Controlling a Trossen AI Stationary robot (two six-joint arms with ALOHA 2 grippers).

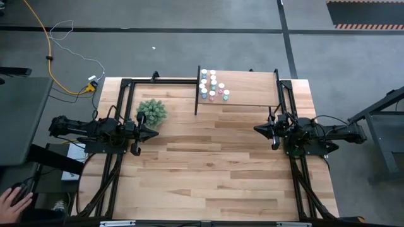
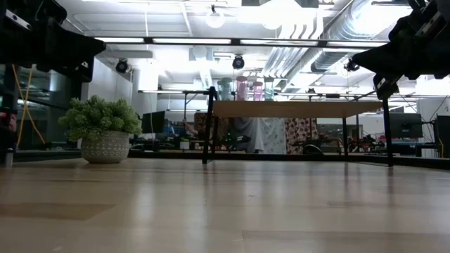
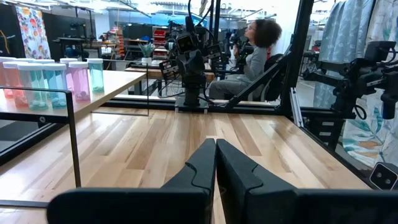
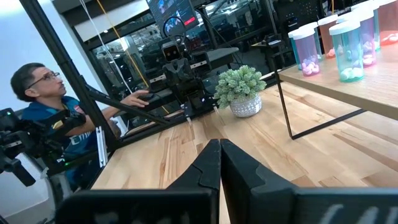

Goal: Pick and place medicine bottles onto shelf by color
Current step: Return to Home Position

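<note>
Several medicine bottles (image 1: 212, 86) with white caps and teal, bluish or pink bodies stand upright in a cluster on the left end of the shelf (image 1: 249, 88), a light-wood board on thin black supports at the table's far edge. They also show in the left wrist view as bottles (image 3: 43, 82) and in the right wrist view as bottles (image 4: 339, 40). My left gripper (image 1: 156, 133) hovers shut over the table's left side, near the plant. My right gripper (image 1: 256, 129) hovers shut over the right side, below the shelf's right end. Both point toward the table's middle.
A bushy green plant (image 1: 152, 112) in a pale pot stands on the table left of the shelf, just beyond my left gripper. Bare striped tabletop (image 1: 208, 170) spreads between and in front of the arms. People show beyond the table, and a hand (image 1: 12, 202) at the near left.
</note>
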